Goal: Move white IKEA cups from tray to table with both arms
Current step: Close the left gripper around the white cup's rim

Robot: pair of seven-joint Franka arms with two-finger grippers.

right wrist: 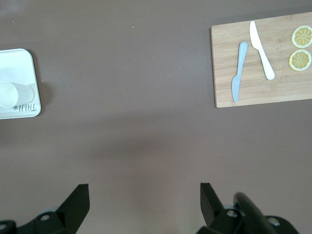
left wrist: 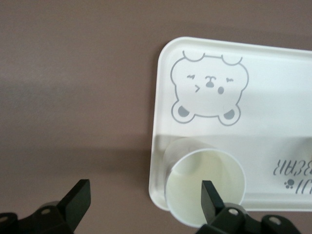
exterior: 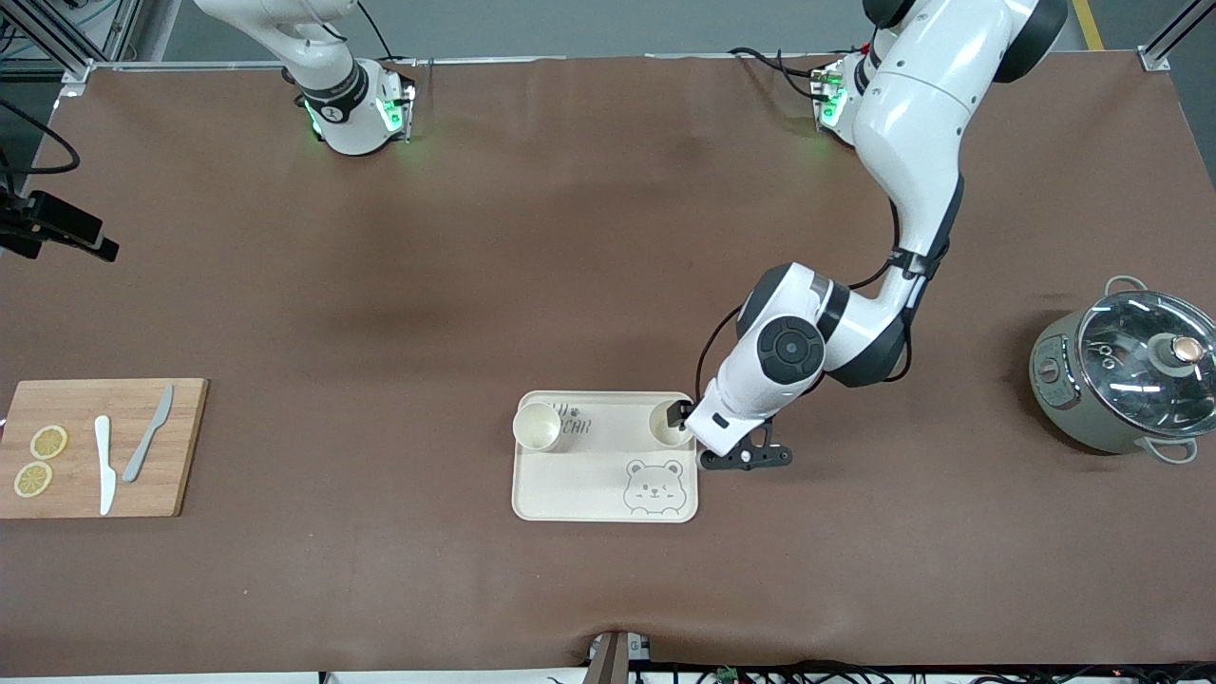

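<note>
Both small off-white tapered cups [exterior: 537, 425] [left wrist: 204, 185] stand on my cream bear-printed tray [exterior: 589, 475]. My left end effector [left wrist: 144, 202] hangs spread over one; my right end effector [right wrist: 144, 202] waits, spread, above the brown table [right wrist: 146, 97].

Two white cups [exterior: 538, 426] [exterior: 668, 424] upright on tray [exterior: 579, 494].

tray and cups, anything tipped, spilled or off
Nothing stands out. Both cups stand upright on the tray, one at each farther corner. The open left gripper is above and a little to the side of one cup's rim.
</note>
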